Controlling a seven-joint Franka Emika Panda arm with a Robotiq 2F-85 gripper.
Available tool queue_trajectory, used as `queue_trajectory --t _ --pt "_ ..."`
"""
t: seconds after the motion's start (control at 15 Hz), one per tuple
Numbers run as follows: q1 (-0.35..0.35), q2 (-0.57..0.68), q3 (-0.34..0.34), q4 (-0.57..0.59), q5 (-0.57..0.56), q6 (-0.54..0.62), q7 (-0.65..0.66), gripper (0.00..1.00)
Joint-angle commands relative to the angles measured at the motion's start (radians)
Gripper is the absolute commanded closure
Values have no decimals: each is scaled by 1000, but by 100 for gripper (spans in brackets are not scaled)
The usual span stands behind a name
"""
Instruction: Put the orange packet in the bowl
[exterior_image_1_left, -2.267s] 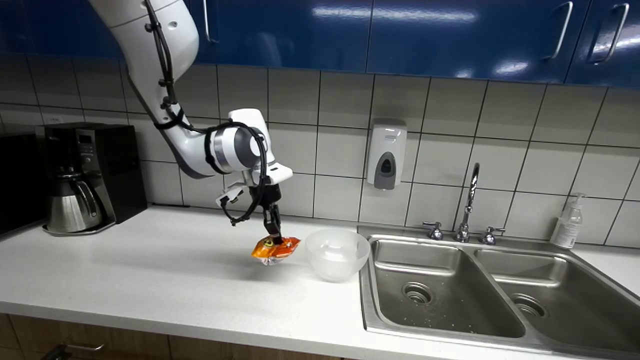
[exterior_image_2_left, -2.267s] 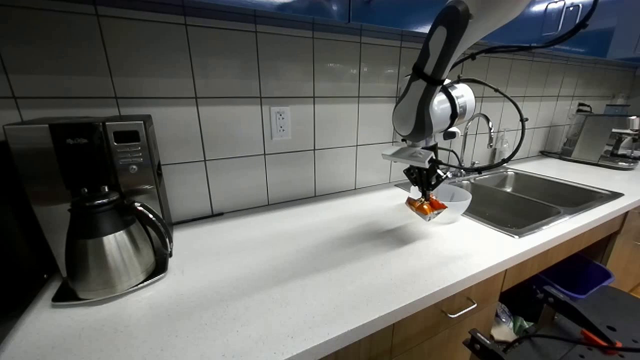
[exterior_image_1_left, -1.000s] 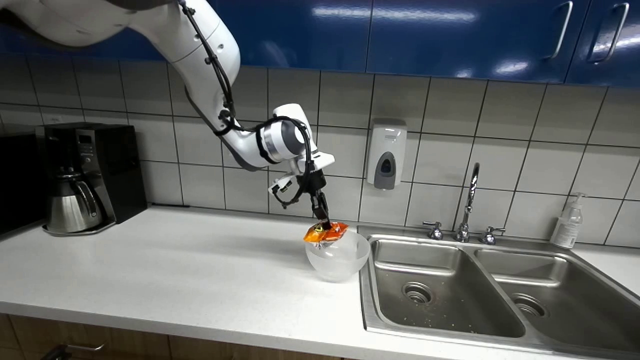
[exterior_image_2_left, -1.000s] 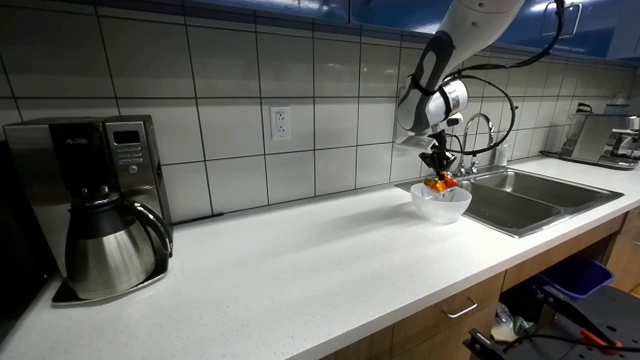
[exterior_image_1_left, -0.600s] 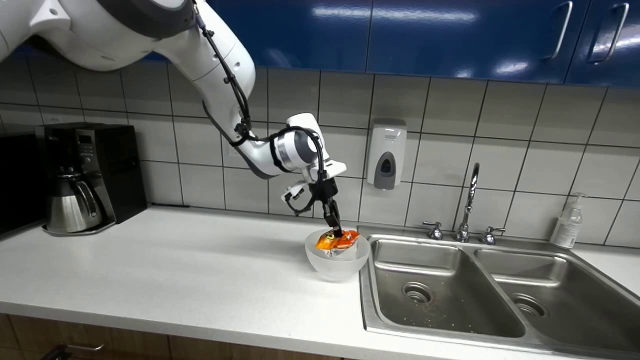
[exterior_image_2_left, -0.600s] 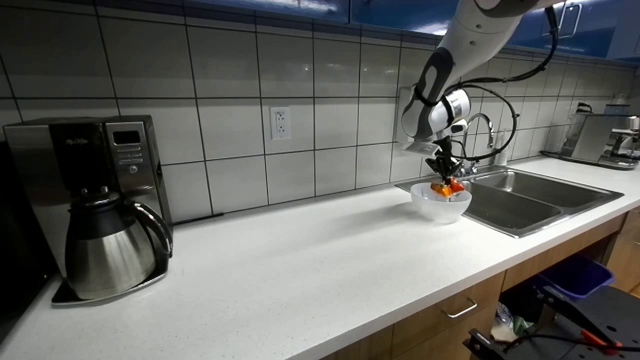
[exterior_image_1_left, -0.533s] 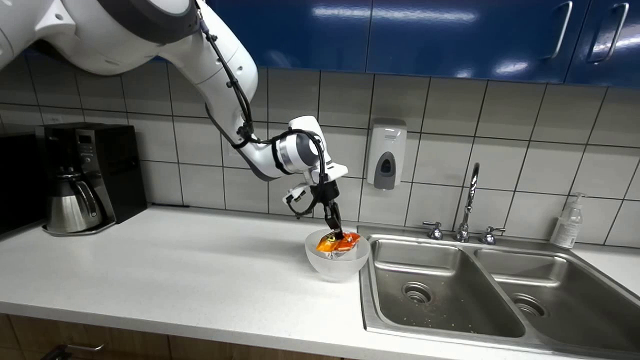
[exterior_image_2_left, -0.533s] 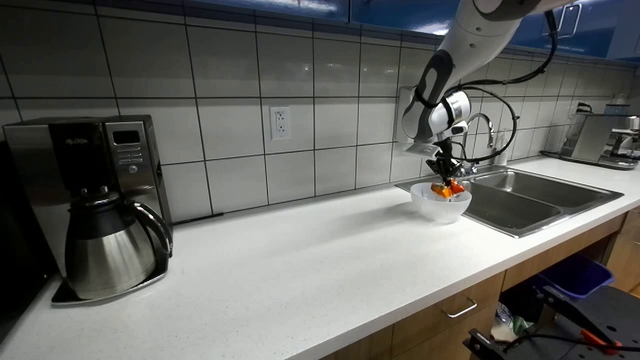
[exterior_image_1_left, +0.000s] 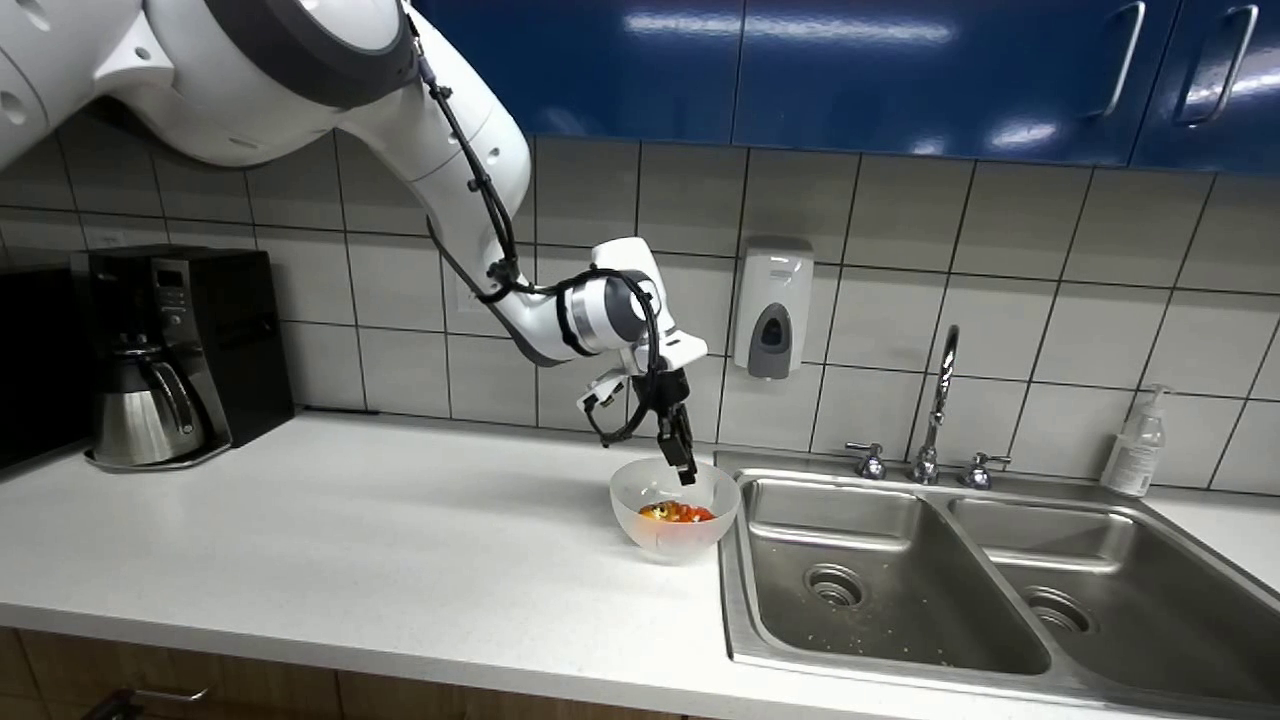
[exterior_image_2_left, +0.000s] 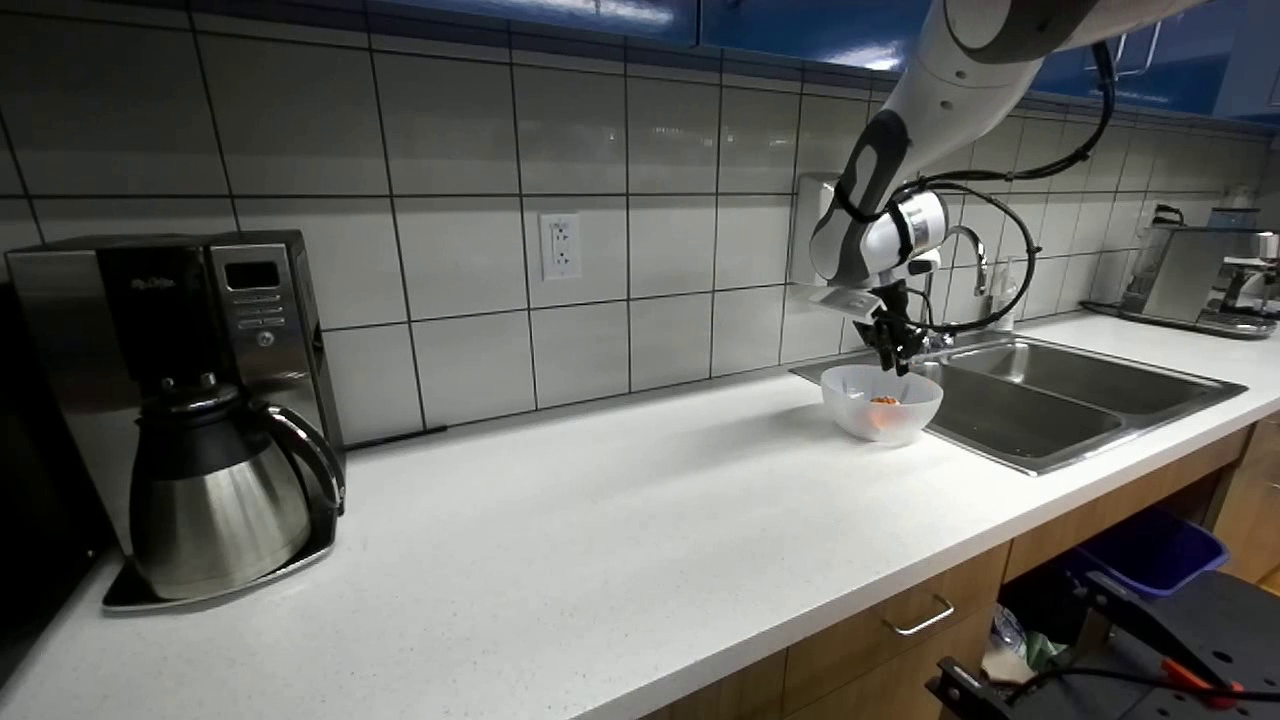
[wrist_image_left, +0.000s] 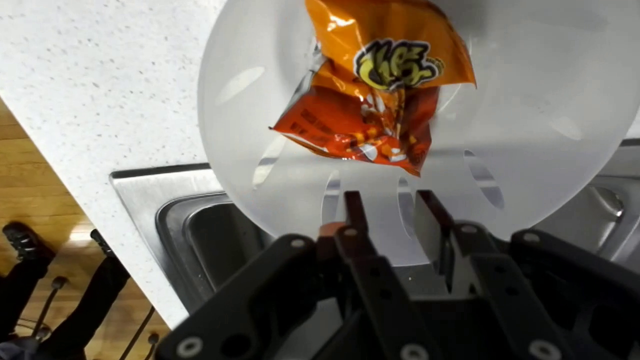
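Note:
The orange packet (exterior_image_1_left: 677, 512) lies inside the white translucent bowl (exterior_image_1_left: 632, 510) on the counter, beside the sink. In an exterior view only a bit of the packet (exterior_image_2_left: 884, 401) shows inside the bowl (exterior_image_2_left: 846, 412). In the wrist view the packet (wrist_image_left: 385, 85), orange and red with a dark and yellow logo, lies on the bottom of the bowl (wrist_image_left: 530, 90). My gripper (exterior_image_1_left: 687, 478) is just above the packet, tips at about the bowl's rim height. In the wrist view the gripper's fingers (wrist_image_left: 389, 196) are apart with nothing between them, and the packet is clear of them.
The double steel sink (exterior_image_1_left: 735, 600) is right next to the bowl. A faucet (exterior_image_1_left: 935, 420) and a wall soap dispenser (exterior_image_1_left: 775, 310) stand behind. A coffee maker (exterior_image_2_left: 190, 330) with its carafe stands at the counter's far end. Blue cabinets (exterior_image_1_left: 600, 70) hang above.
The packet has travelled from beside the bowl to inside it. In the last half second my gripper has opened, and the packet has dropped into the bowl. The arm has shifted toward the sink.

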Motion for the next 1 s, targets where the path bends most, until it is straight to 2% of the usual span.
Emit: queue_trajectory --t 0.0,0.2,0.33,0.73,0.93 --pt "-6 -83 31 -89 9 48 -59 36" --pt "12 -152 58 -189 -8 73 -164 12" --pt "35 -211 73 -290 -14 114 -228 1" --pt "166 -396 67 -604 -66 216 -325 0" --pt "180 -513 108 -767 -76 249 -432 0"
